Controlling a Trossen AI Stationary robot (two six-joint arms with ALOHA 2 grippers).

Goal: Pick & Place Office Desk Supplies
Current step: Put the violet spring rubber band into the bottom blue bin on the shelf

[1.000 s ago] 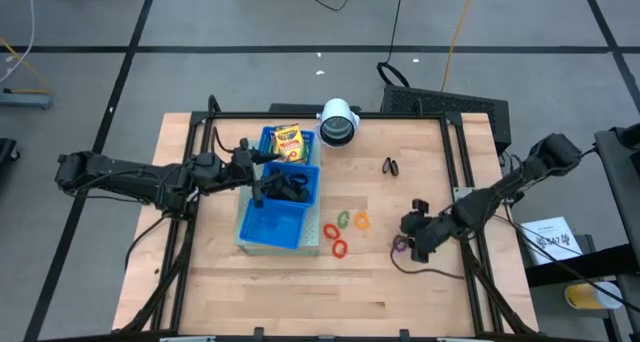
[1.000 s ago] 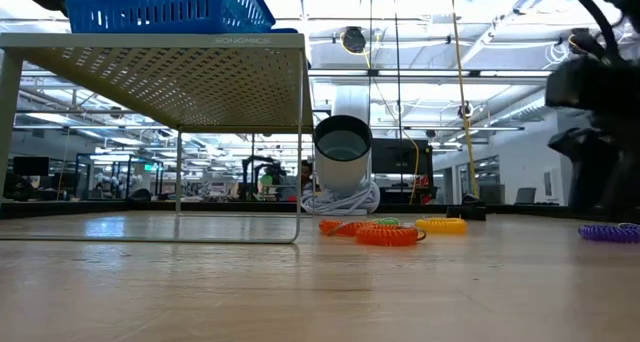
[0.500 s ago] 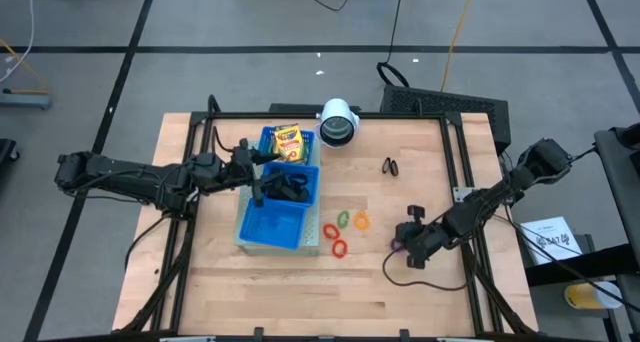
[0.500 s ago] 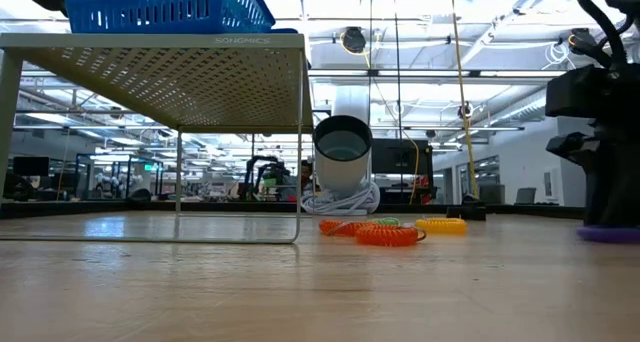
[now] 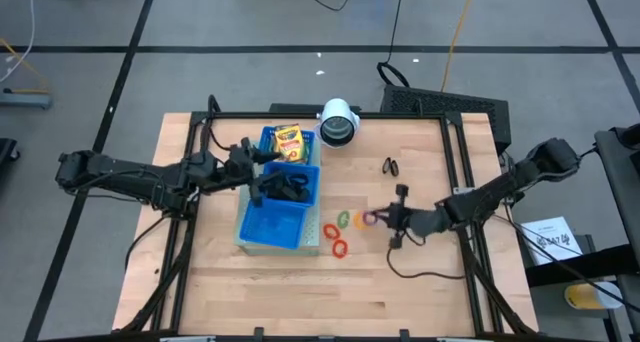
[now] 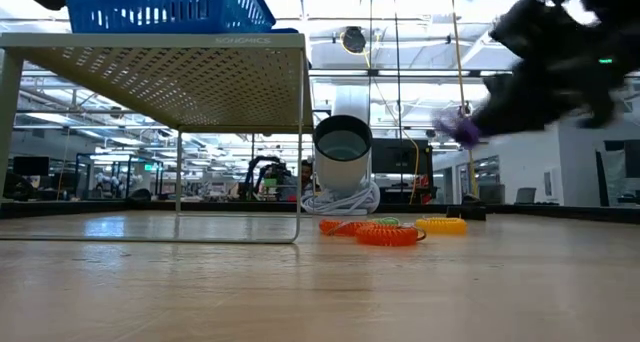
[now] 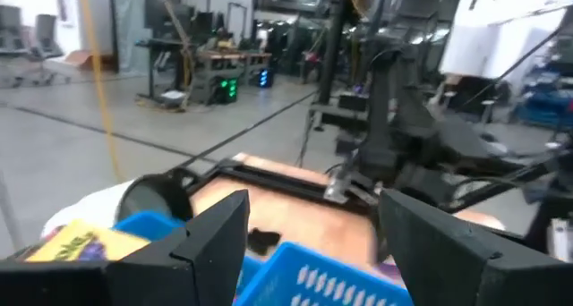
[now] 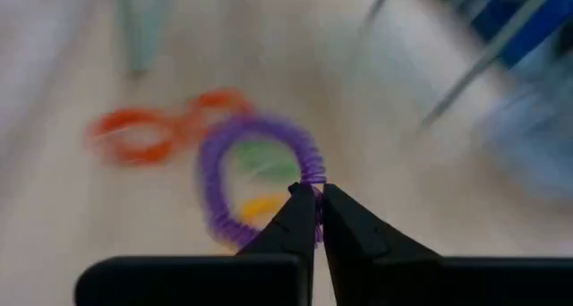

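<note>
One purple ring (image 8: 255, 176) hangs pinched in our right gripper (image 5: 396, 218), above bare table (image 5: 420, 272) beside the orange ring (image 5: 361, 221). Our left gripper (image 7: 309, 230), fingers wide apart, hovers at the tray (image 5: 272, 227) edge.

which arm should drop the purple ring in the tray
The right. Its right gripper is already shut on the thin purple coiled ring, carried above the table near the blue plastic tray. The left gripper hovers over the tray, empty.

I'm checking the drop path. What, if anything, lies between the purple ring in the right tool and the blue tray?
The right tool carries the purple ring above the table; only the flat green, orange and red rings lie between it and the blue tray.
</note>
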